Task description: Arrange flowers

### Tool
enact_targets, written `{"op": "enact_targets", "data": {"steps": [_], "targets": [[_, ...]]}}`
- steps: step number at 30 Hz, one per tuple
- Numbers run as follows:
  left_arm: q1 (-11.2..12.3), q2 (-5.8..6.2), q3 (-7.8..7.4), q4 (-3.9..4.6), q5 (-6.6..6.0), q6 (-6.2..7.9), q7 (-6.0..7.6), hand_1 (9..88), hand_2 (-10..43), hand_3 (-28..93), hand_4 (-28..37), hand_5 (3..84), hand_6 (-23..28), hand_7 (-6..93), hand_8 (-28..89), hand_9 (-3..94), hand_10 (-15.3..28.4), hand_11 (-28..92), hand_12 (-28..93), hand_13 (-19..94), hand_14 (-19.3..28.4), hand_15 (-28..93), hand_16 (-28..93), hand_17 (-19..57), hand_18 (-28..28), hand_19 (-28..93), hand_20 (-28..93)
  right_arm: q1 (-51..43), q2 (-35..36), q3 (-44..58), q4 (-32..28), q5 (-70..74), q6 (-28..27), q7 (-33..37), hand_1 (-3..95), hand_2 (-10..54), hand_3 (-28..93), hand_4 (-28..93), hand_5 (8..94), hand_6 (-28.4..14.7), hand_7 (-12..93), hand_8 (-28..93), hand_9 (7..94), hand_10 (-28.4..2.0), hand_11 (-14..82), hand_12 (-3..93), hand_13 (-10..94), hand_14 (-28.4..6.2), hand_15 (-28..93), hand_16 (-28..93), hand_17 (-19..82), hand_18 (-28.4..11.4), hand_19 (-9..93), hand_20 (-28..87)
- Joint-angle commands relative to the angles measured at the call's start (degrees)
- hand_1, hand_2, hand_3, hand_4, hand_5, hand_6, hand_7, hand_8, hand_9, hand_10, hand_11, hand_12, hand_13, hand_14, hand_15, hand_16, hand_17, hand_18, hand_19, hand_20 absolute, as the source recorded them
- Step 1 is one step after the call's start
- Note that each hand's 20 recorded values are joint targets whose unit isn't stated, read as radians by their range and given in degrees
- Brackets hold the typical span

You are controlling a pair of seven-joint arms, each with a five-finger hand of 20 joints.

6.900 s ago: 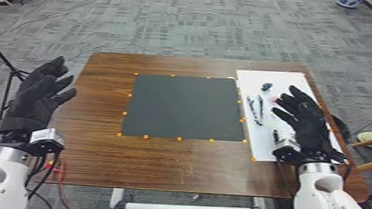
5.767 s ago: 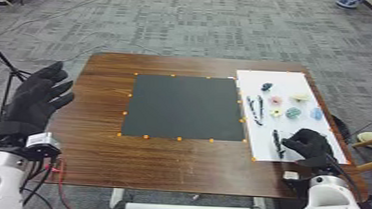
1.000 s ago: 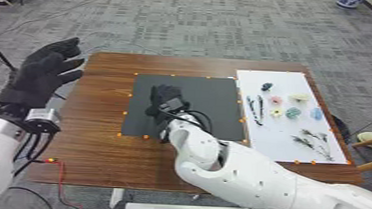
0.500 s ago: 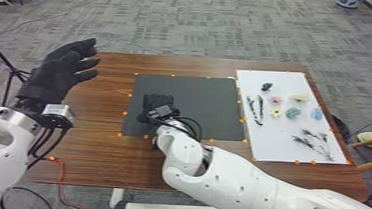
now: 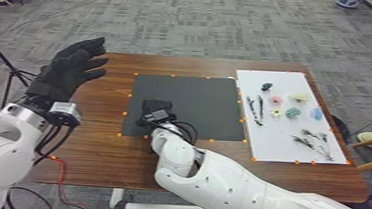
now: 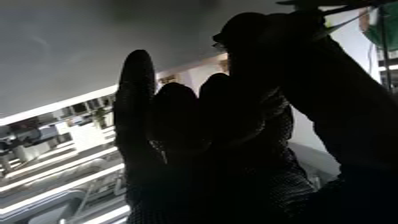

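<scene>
My right hand (image 5: 157, 106) is low over the left part of the black mat (image 5: 205, 105), back upward. In the right wrist view this hand (image 6: 209, 150) has its thumb and a finger pinched on a thin dark sprig (image 6: 345, 8), seen against the light. My left hand (image 5: 70, 68) is raised beside the table's left edge, fingers straight. On the white board lie a dark flower (image 5: 266, 87), a pink flower (image 5: 276, 100), a cream flower (image 5: 298, 97), a yellow flower (image 5: 276, 112), a teal flower (image 5: 293, 113), a blue flower (image 5: 317, 113), dark stems (image 5: 260, 108) and leafy sprigs (image 5: 322, 145).
The white board (image 5: 279, 151) lies along the right side of the brown table (image 5: 101, 152), beside the mat. Orange markers edge both. My right forearm crosses the table's front right. A chair stands off the right edge.
A dark sprig has left the board's near part. My right hand has gone from the board to the mat, lately shifting nearer. My left hand has moved slightly toward the table.
</scene>
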Motion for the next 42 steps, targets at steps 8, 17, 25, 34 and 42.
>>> {"op": "enact_targets", "data": {"steps": [8,17,25,34,42], "targets": [[-4.5,-0.15,3.41,1.63,-0.72,-2.07,-1.69,26.5,-6.9,67,-27.1,21.6,1.3,23.8,-11,16.3,9.2,22,20,8,12.4,43,-5,-10.2,18.8,39,10,1.8,-1.8,-1.7,2.9,1.8,2.1,3.3,38.3,-9.5,86,-16,78.9,1.1,50,27,78.0,-9.8,66.6,60.7,69,-12.4,82,46,25,-19.6,69,38],[-4.5,-0.33,3.52,1.59,-0.71,-1.83,-1.71,26.6,-6.8,67,-27.1,21.6,1.3,23.8,-11,16.4,9.3,22,20,8,12.4,43,-5,-10.2,18.8,39,10,1.5,-1.8,-1.4,2.2,2.5,2.4,2.6,36.8,-9.5,84,-18,80.3,2.0,47,24,78.2,-9.3,65.9,60.0,70,-11.7,81,46,26,-19.4,70,38],[-4.1,-0.38,3.17,1.46,-0.74,-1.82,-1.56,26.6,-6.7,67,-27.1,21.5,1.3,23.8,-11,16.3,9.2,22,20,8,12.4,43,-5,-10.2,18.8,39,10,1.3,-1.3,-0.6,1.9,3.6,2.2,1.7,27.7,-8.8,86,-21,81.1,1.6,46,17,78.0,-9.5,65.4,59.0,70,-12.0,81,46,25,-19.6,70,38],[-3.2,-0.69,2.36,1.11,-0.60,-1.71,-1.60,26.6,-6.6,67,-27.0,21.6,1.4,23.7,-11,16.4,9.2,22,20,8,12.4,43,-5,-10.1,18.8,39,10,1.7,-0.5,-0.7,1.6,2.4,0.7,1.1,21.4,-6.2,85,-20,82.2,1.0,49,-8,77.9,-9.8,64.6,59.2,69,-12.6,80,46,25,-20.0,70,38],[1.7,-2.17,-1.43,-0.83,-0.25,-0.18,0.47,26.6,-6.6,67,-26.9,21.6,1.4,23.7,-11,16.4,9.2,22,20,8,12.4,43,-5,-10.1,18.8,39,10,3.0,3.3,-2.9,-5.3,-6.2,3.2,2.6,20.2,-0.5,87,-19,72.3,-1.2,52,-4,73.3,-10.9,67.2,63.1,64,-14.2,82,49,24,-20.6,70,39]]}}
